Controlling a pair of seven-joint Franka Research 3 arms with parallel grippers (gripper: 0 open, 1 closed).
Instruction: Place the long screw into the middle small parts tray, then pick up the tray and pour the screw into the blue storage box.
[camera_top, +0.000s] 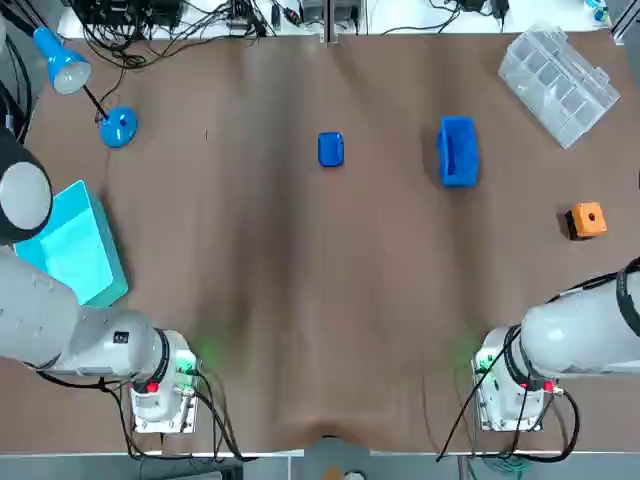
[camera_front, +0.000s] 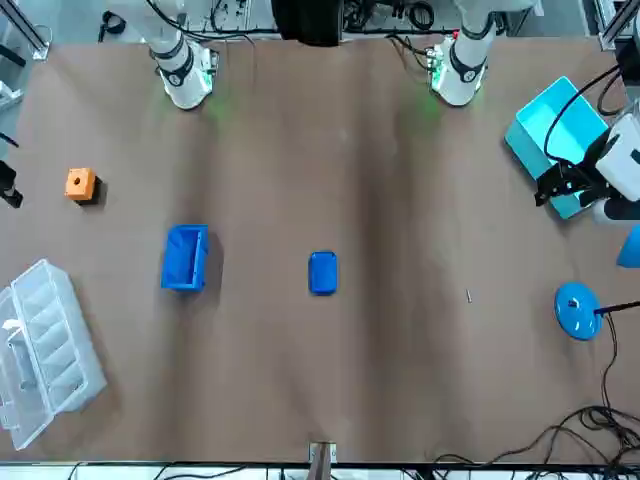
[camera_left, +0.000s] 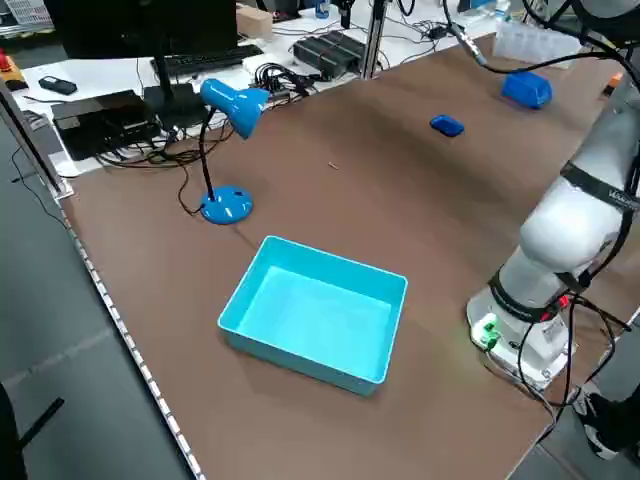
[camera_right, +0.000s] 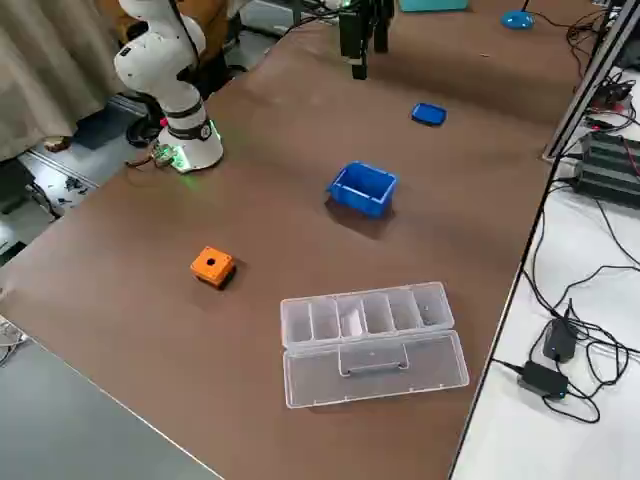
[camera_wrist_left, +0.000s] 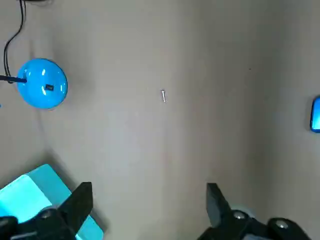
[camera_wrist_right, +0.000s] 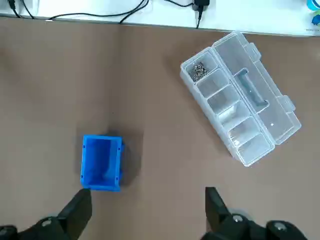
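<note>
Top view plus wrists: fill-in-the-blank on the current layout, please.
1. The long screw lies on the ___, outside any tray.
2. In the top view, the small tray sits ___ of the blue storage box.
3. The left gripper and right gripper are both ___.
Missing: table; left; open.

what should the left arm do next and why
Probably lower the left gripper onto the screw: it is open and empty above the table, and the screw lies loose between the lamp base and the tray. The right gripper hangs farther off, near the blue box.
</note>
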